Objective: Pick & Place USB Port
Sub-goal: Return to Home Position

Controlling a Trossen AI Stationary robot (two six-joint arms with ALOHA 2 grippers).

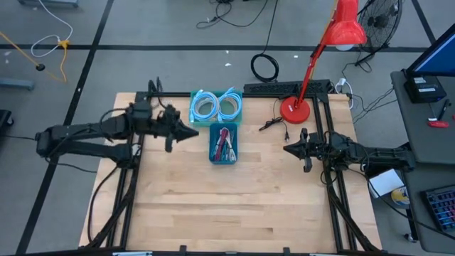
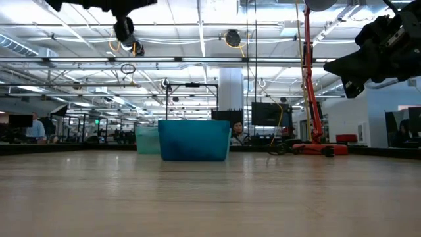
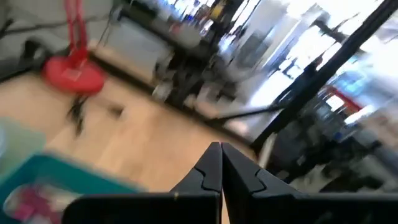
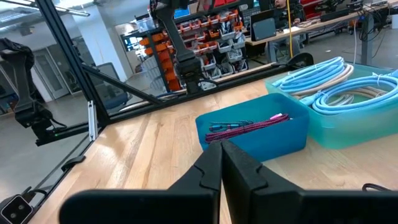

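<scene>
- My left gripper (image 1: 193, 132) is clenched and holds nothing, high up and to the left of the blue bin (image 4: 273, 137).
- My right gripper (image 4: 220, 144) is clenched too, well apart from it.
- The USB cables (image 4: 249, 126), pink and dark, lie inside this bin.

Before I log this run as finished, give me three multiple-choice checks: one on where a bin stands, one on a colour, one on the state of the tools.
1. Where does the blue bin stand relative to the green bin?
A. stacked inside it
B. right beside it
C. far apart from it

2. What colour are the coiled cables in the green bin?
A. red
B. black
C. light blue

3. How are the left tool and the right tool?
A. both shut, holding nothing
B. both wide open
C. left shut on a cable

Key:
1 B, the high view shows the bins side by side.
2 C, pale blue coils fill the green bin.
3 A, each wrist view shows the fingers pressed together with nothing between them.
</scene>
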